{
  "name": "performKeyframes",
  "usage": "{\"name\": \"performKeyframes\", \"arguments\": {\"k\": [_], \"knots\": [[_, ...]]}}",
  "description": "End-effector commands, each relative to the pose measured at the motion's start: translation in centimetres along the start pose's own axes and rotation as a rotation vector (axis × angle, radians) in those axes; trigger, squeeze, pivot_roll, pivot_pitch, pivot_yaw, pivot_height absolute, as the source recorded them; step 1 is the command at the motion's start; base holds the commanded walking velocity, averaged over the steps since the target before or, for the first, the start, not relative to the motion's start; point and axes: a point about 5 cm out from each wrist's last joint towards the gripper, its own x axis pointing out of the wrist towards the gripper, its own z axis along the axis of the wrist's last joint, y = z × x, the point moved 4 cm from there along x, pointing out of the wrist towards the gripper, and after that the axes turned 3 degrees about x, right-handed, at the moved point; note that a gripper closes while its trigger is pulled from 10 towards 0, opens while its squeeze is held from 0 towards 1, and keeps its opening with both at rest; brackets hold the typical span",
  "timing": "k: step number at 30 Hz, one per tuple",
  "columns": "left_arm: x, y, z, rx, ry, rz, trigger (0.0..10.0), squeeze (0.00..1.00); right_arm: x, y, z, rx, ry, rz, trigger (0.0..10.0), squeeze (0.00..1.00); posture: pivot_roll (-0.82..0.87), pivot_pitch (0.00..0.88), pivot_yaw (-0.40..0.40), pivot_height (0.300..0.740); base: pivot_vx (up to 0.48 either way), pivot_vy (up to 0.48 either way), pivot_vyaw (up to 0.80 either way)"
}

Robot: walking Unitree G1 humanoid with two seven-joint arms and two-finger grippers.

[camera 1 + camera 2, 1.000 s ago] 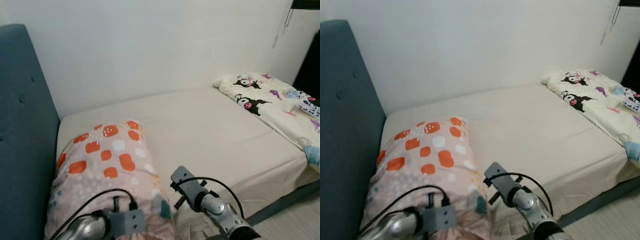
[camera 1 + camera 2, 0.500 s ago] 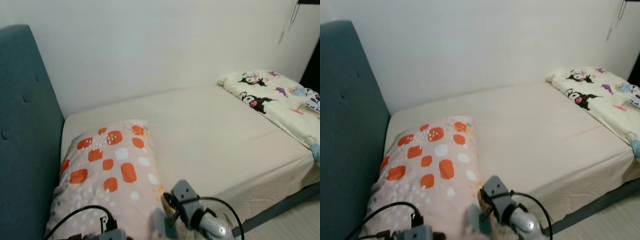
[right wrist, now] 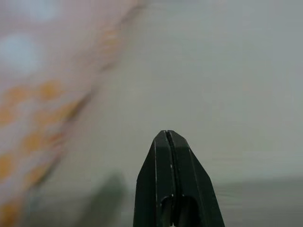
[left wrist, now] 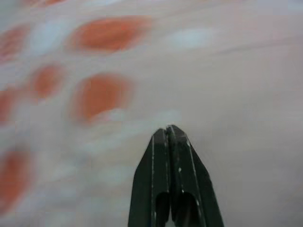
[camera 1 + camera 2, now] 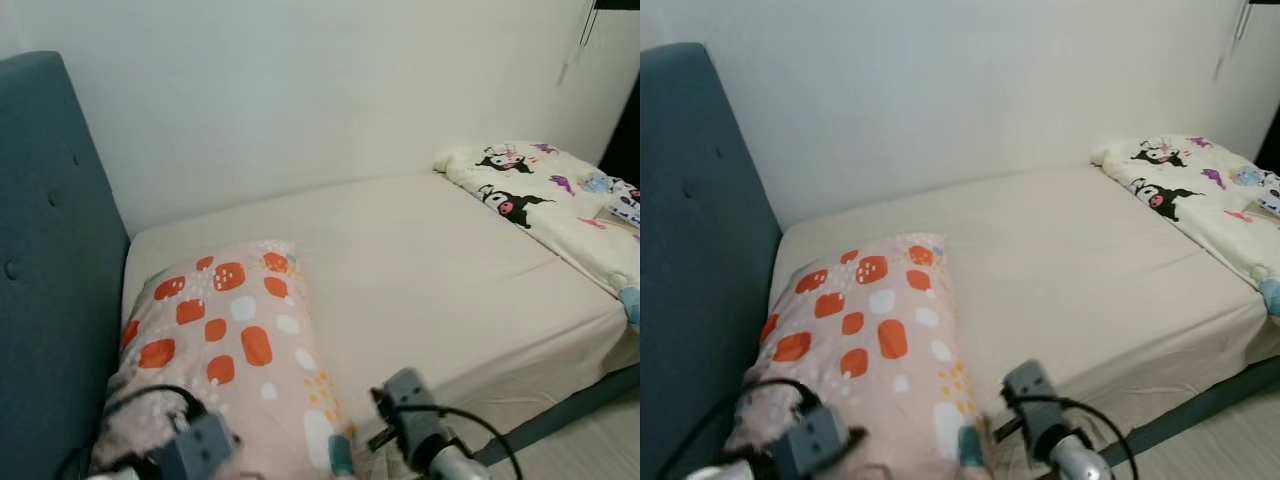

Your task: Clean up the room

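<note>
The bed (image 5: 420, 260) carries a spotted pillow (image 5: 225, 340) and a cartoon-print blanket (image 5: 550, 205).

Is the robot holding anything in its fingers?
No. Both the left gripper and right gripper are shut on nothing, near the pillow.

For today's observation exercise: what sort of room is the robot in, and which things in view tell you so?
Most likely a bedroom: a bed with a teal padded headboard, a spotted pillow by it, and a cartoon-print blanket at the far end.

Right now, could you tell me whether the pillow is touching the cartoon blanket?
Apart. The left eye view shows bare sheet between the pillow and the blanket.
</note>
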Motion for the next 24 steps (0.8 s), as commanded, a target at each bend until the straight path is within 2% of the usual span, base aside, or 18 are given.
{"name": "performKeyframes", "arguments": {"k": [1,3,5,8,10,13,14,16,18,19,20,21,22,24], "knots": [[-0.2,0.4,-1.2,-0.019,0.062,0.05,10.0,0.0,0.0,-0.6,0.3,0.07,-0.013,-0.052,10.0,0.0,0.0,0.216,-0.025,0.561,0.0,0.0,0.0],[0.6,2.0,-2.4,-0.029,0.138,0.151,10.0,0.0,0.5,-1.5,0.5,0.149,-0.006,-0.097,10.0,0.0,0.0,0.218,-0.026,0.561,0.0,0.0,0.0],[0.6,2.0,-2.4,-0.029,0.138,0.151,10.0,0.0,0.5,-1.5,0.5,0.149,-0.006,-0.097,10.0,0.0,0.0,0.218,-0.026,0.561,0.0,0.0,0.0],[1.7,3.2,-4.7,-0.106,0.301,0.305,10.0,0.0,1.5,-2.1,0.5,0.19,0.031,-0.127,10.0,0.0,0.0,0.228,-0.024,0.561,0.0,0.0,0.0],[1.8,3.3,-5.3,-0.119,0.338,0.32,10.0,0.0,1.9,-2.3,0.6,0.198,0.041,-0.144,10.0,0.0,-0.01,0.236,-0.021,0.561,0.0,0.0,0.0],[2.0,4.3,-6.4,-0.098,0.411,0.406,10.0,0.0,3.1,-3.8,1.2,0.237,0.075,-0.233,10.0,0.0,0.0,0.261,-0.019,0.561,0.0,0.0,0.0],[1.9,5.4,-6.6,-0.067,0.428,0.468,10.0,0.0,3.5,-4.3,1.6,0.264,0.087,-0.262,10.0,0.0,0.01,0.271,-0.02,0.561,0.0,0.0,0.0],[1.9,5.8,-6.6,-0.05,0.433,0.49,10.0,0.0,3.7,-4.5,1.9,0.273,0.091,-0.271,10.0,0.0,0.01,0.279,-0.021,0.561,0.0,0.0,0.0],[1.2,8.2,-6.2,-0.002,0.432,0.617,10.0,0.0,4.4,-4.9,2.8,0.281,0.094,-0.274,10.0,0.0,0.02,0.304,-0.023,0.561,0.0,0.0,0.0],[1.2,8.2,-6.2,-0.002,0.432,0.617,10.0,0.0,4.4,-4.9,2.8,0.281,0.094,-0.274,10.0,0.0,0.02,0.304,-0.023,0.561,0.0,0.0,0.0],[0.8,9.4,-5.7,0.006,0.41,0.689,10.0,0.0,4.6,-4.9,3.2,0.28,0.094,-0.268,10.0,0.0,0.03,0.307,-0.024,0.561,0.0,0.0,0.0],[0.8,9.4,-5.7,0.006,0.41,0.689,10.0,0.0,4.6,-4.9,3.2,0.28,0.094,-0.268,10.0,0.0,0.03,0.307,-0.024,0.561,0.0,0.0,0.0],[0.4,10.9,-4.9,-0.031,0.358,0.76,10.0,0.0,4.9,-5.0,3.8,0.277,0.085,-0.26,10.0,0.0,0.03,0.315,-0.025,0.561,0.0,0.0,0.0],[0.1,12.6,-3.5,-0.198,0.219,0.808,10.0,0.0,5.3,-5.2,4.8,0.276,0.067,-0.247,10.0,0.0,0.03,0.322,-0.027,0.561,0.0,0.0,0.0]]}}
